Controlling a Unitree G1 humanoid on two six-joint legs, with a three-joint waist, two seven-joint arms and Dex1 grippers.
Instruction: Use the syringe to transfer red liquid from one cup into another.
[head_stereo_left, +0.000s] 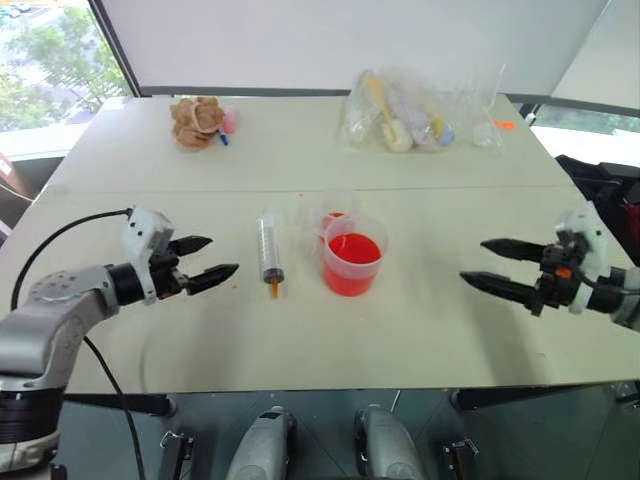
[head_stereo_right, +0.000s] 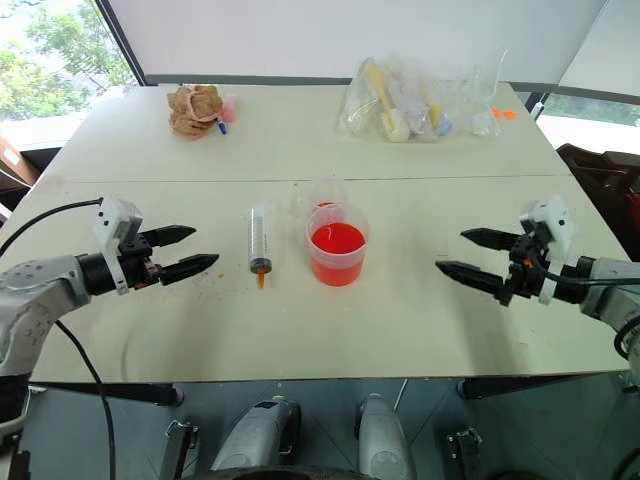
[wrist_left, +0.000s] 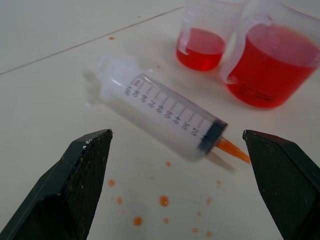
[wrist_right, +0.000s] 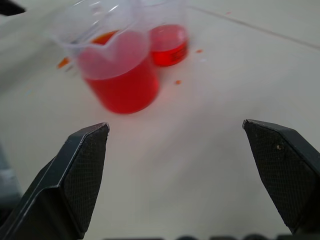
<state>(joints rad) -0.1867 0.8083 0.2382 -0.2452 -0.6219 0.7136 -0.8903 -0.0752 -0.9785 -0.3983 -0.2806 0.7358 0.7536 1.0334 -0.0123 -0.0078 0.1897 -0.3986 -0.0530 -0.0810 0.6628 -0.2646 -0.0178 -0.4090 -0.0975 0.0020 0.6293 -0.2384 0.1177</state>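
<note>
Both tools are hovering above the surface (head_stereo_left: 420, 330) with nothing held. Left tool (head_stereo_left: 207, 262) is standing with its two black fingers spread wide, pointing inward toward the middle of the surface. Right tool (head_stereo_left: 492, 266) is likewise standing wide, pointing inward from the opposite side.

Syringe (head_stereo_left: 270, 249) is lying flat on the surface just ahead of the left tool's fingertips, apart from them. Its orange tip is pointing toward the near edge and its white plunger end toward the far side. Plunger is sitting pushed in, barrel appearing clear. Small orange-red drops are showing on the surface around the tip, between it and the left tool.

Larger cup (head_stereo_left: 352, 262) with the side handle is standing upright beyond the syringe from the left tool, roughly midway between the two tools and well apart from the right one. Red liquid (head_stereo_left: 353, 250) is filling a good part of it. Smaller cup (wrist_left: 201, 42) is standing upright just behind the larger cup, close beside it, on the side away from both tools, and is also holding some red liquid.

Well beyond both tools, at the far side of the surface, a brown lumpy item (head_stereo_left: 197, 120) is lying ahead of the left tool, and a clear plastic bag (head_stereo_left: 405, 112) of mixed items ahead of the right.
</note>
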